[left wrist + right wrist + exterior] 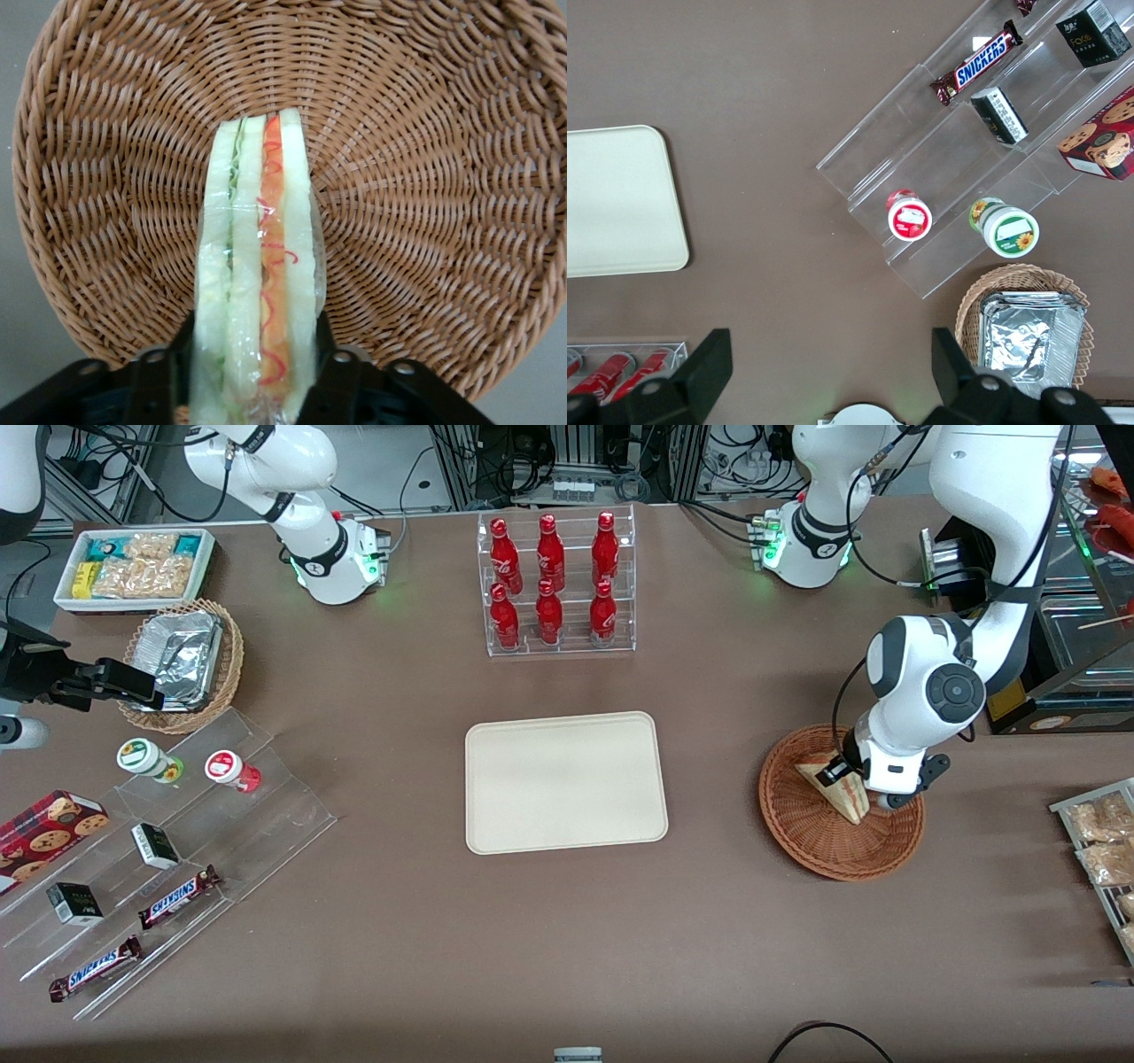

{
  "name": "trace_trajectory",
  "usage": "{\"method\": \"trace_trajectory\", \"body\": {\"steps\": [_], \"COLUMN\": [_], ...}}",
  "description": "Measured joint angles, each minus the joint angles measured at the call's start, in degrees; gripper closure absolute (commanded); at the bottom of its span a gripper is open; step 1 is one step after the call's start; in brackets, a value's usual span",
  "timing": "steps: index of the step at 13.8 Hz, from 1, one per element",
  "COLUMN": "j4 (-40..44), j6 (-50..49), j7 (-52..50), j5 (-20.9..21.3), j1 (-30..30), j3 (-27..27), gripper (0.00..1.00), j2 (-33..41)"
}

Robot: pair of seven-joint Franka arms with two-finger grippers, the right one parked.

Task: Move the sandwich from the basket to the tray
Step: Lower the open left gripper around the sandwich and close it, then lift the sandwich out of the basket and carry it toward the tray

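Observation:
The sandwich, a wrapped wedge of white bread with orange and green layers, stands on edge in the reddish-brown wicker basket. My left gripper is down inside the basket, shut on the sandwich's wide end, with a black finger pressed against each bread face. The sandwich's narrow tip points out over the basket floor. The cream tray lies bare at the table's middle, beside the basket toward the parked arm's end.
A clear rack of red bottles stands farther from the front camera than the tray. Toward the parked arm's end are a stepped acrylic shelf with snacks, a lighter wicker basket of foil trays and a white bin. Bagged snacks lie at the working arm's end.

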State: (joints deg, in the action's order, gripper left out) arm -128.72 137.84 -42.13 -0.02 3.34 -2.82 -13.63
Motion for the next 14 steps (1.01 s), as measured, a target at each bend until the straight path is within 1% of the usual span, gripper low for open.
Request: {"method": "trace_trajectory", "body": {"steps": [5,8,11,14], "j4": [0.25,2.6,7.74,11.28], "j6": [-0.91,-7.4,-16.09,-20.95], "j7": [0.03,0.22,0.26,0.26], "j5": [0.25,1.7,2.09,2.12], "j1": [0.06,0.63,4.27,9.96], "j3": [-0.02,-0.79,-2.08,-2.36], "gripper": [1.0,1.0,1.0,1.0], "j2": [0.51,2.83,4.16,4.08]}}
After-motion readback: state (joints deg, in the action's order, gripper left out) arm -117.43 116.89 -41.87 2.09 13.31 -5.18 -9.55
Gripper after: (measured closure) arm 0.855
